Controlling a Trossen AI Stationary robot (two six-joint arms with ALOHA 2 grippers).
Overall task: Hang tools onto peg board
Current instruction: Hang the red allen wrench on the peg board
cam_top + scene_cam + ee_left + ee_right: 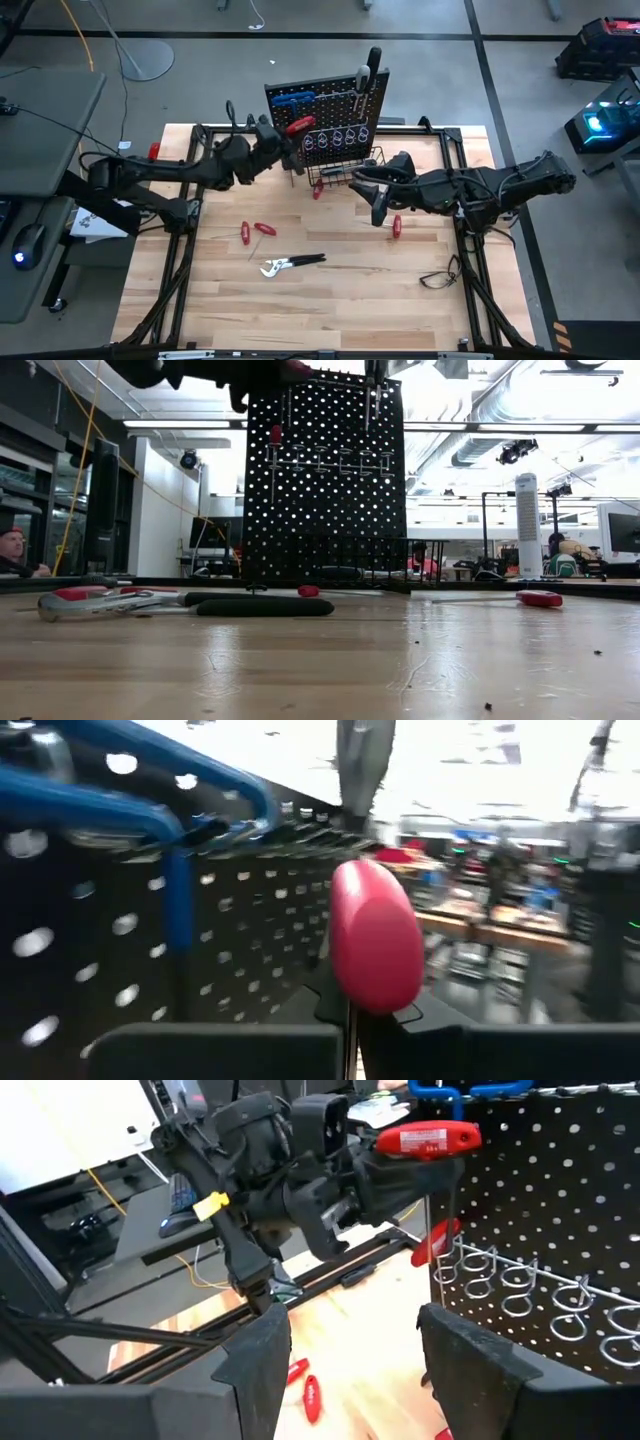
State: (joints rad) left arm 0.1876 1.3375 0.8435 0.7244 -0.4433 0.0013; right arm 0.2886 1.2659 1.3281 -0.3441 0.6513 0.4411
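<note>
The black peg board (330, 105) stands upright at the table's far middle, with blue T-shaped hex keys (292, 99) and metal rings (520, 1280) on it and a wire basket (350, 170) at its foot. My left gripper (288, 133) is high in front of the board's left part, shut on a red T-handled tool (428, 1140). My right gripper (368, 193) is open and empty, just near of the basket. Red-handled tools (255, 231) and silver pliers (290, 265) lie on the table. My left gripper pinches the tool's thin shaft just under the red handle (392, 1142) between its two fingers, coming level from the table's left. The handle (375, 935) lies level, running on past the fingertips. The thin shaft (428, 1215) hangs straight down from it, clear of the table.
Another red-handled tool (397, 225) lies under my right arm. A red-handled tool (275, 435) hangs on the board. A black cable (440, 275) lies at the table's right. A black tubular frame (185, 240) borders the table. People sit in the room behind (12, 550).
</note>
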